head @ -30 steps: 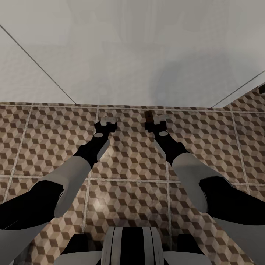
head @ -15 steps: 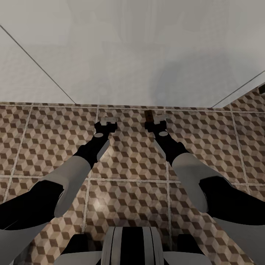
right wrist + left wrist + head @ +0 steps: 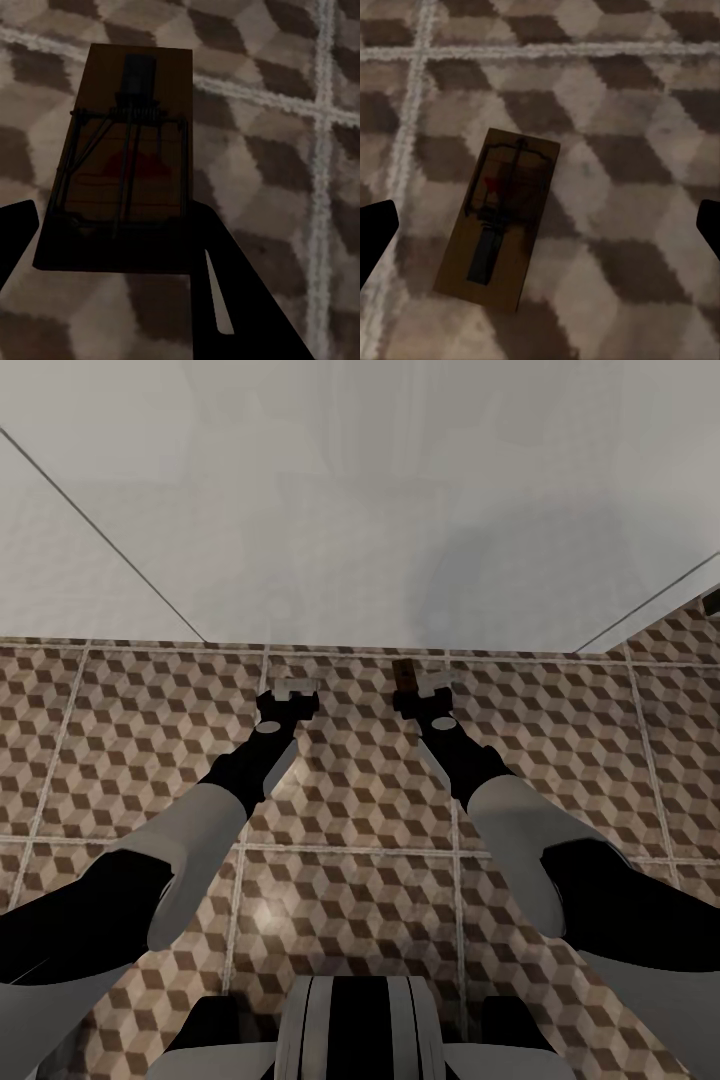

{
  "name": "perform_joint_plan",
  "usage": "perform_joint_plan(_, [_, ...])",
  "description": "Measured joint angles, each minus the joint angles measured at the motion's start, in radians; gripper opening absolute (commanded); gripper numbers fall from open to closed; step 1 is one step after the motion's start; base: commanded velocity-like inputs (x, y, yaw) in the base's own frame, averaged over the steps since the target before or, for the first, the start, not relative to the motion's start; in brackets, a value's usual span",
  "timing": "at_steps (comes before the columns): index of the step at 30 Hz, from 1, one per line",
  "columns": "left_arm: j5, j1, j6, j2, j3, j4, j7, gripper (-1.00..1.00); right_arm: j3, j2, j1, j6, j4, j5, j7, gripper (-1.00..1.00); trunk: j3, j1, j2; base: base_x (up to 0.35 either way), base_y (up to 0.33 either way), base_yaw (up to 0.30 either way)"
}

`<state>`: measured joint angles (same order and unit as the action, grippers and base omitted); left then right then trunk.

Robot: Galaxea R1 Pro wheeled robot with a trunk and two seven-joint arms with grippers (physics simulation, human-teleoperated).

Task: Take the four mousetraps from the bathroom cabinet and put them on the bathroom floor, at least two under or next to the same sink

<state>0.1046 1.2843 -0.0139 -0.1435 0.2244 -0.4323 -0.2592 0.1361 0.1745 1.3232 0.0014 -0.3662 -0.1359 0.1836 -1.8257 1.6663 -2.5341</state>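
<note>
Both our arms reach forward over the patterned tile floor (image 3: 360, 810), near the foot of a pale wall (image 3: 360, 510). Our left gripper (image 3: 288, 695) hangs with its fingers spread wide, above a mousetrap (image 3: 500, 217) lying flat on the tiles. Our right gripper (image 3: 422, 685) is clamped on a second mousetrap (image 3: 124, 157), held above the floor.
</note>
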Motion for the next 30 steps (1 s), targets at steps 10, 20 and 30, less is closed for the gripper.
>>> perform_joint_plan(10, [0.000,-0.001,0.000,0.000,0.000,0.000,0.000,1.00,0.000,0.000,0.000,0.000,0.000,0.000,0.000,-1.00,0.000,0.000,0.000,0.000,0.000,0.000])
perform_joint_plan(20, [0.000,0.000,0.000,0.000,0.000,0.001,0.000,1.00,0.000,0.000,0.000,0.000,0.000,-0.001,0.001,1.00,0.000,0.000,0.000,0.000,0.000,0.000])
perform_joint_plan(30, [0.000,-0.001,0.000,0.000,0.000,0.009,0.000,1.00,0.000,0.000,0.000,0.000,0.000,-0.001,0.002,1.00,0.000,0.000,0.000,0.000,0.000,0.000])
